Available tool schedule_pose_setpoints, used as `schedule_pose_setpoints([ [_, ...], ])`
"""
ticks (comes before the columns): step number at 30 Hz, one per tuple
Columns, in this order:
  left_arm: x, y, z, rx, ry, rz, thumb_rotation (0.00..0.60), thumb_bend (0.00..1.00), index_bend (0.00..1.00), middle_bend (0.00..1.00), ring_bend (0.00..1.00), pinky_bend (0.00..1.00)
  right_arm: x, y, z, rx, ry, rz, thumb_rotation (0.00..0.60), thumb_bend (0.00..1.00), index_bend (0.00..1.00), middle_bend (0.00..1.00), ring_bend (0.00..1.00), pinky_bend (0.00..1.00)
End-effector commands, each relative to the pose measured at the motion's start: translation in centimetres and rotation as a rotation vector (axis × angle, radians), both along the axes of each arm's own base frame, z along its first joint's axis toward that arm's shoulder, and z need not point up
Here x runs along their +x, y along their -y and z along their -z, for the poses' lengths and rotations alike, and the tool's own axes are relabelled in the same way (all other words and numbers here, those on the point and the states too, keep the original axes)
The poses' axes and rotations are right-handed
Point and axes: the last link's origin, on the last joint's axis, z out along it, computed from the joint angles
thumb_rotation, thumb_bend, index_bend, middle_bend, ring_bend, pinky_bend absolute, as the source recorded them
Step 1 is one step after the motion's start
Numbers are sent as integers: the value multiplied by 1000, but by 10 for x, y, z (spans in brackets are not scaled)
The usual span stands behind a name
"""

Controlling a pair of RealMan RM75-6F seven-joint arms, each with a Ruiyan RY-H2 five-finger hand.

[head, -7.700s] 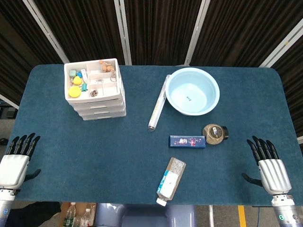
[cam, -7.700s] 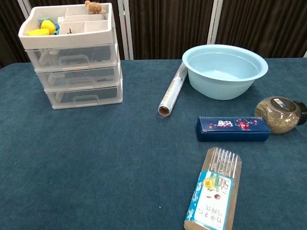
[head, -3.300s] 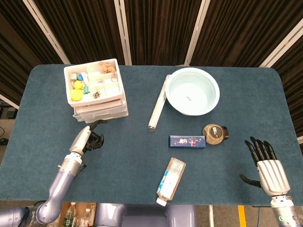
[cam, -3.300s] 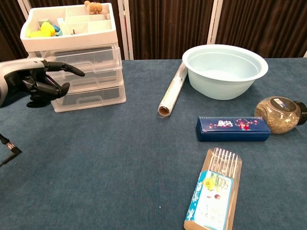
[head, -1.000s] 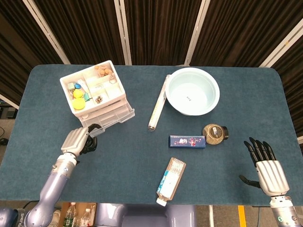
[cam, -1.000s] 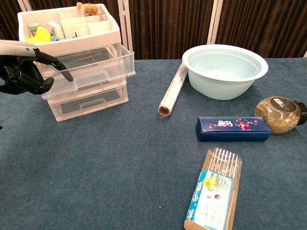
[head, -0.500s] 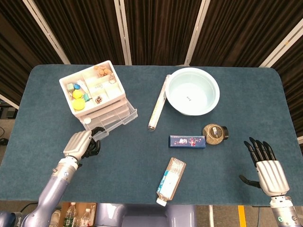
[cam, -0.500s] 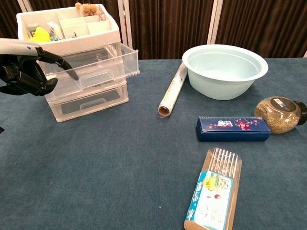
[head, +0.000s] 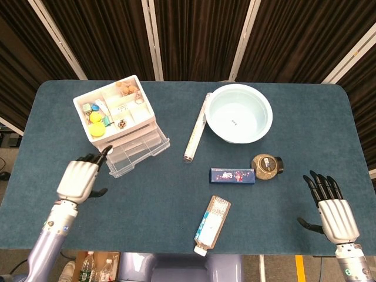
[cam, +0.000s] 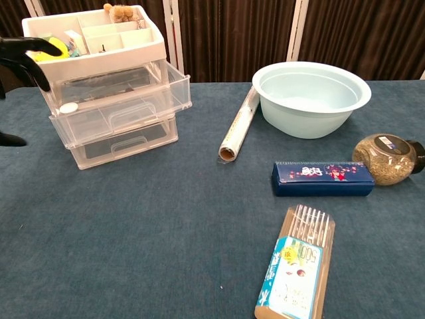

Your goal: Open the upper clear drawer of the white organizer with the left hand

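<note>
Since half a second ago the left hand (head: 77, 179) has let go of the drawer front and drawn back to the left; it now sits beside the organizer with fingers spread and nothing in them, one fingertip close to the drawer's near-left corner. The white organizer (head: 115, 108), which stood square at the start, sits turned at an angle on the far left of the blue table (head: 176, 194). Its upper clear drawer (cam: 119, 106) is pulled well out toward the near side, overhanging the two closed drawers beneath; it looks like thin see-through plastic with a moulded handle on the front, and a small white disc (cam: 69, 107) rests at its near-left corner. The open tray on top holds small coloured odds and ends. The right hand (head: 333, 208) rests at the near right edge, fingers apart, holding nothing.

Judged from this, the opening is essentially done. The risk is the hand's closeness: a careless sweep could knock the drawer further out and off its runners, or twist the light organizer again
</note>
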Motion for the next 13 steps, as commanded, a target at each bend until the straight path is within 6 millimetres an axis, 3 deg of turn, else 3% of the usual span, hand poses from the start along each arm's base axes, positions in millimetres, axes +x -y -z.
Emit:
schedule_pose_setpoints([
  [1, -31, 20, -17, 62, -49, 9, 600, 0, 31, 116, 56, 208, -1, 1, 0, 0, -3, 3, 600, 69, 0, 0, 0, 0],
  [7, -82, 51, -33, 144, -100, 23, 600, 0, 4, 7, 0, 97, -1, 1, 1, -4, -13, 1, 600, 69, 0, 0, 0, 0],
  [13, -125, 76, -39, 165, -162, -5, 600, 0, 0, 0, 0, 63, -1, 1, 1, -12, -21, 2, 600, 69, 0, 0, 0, 0],
])
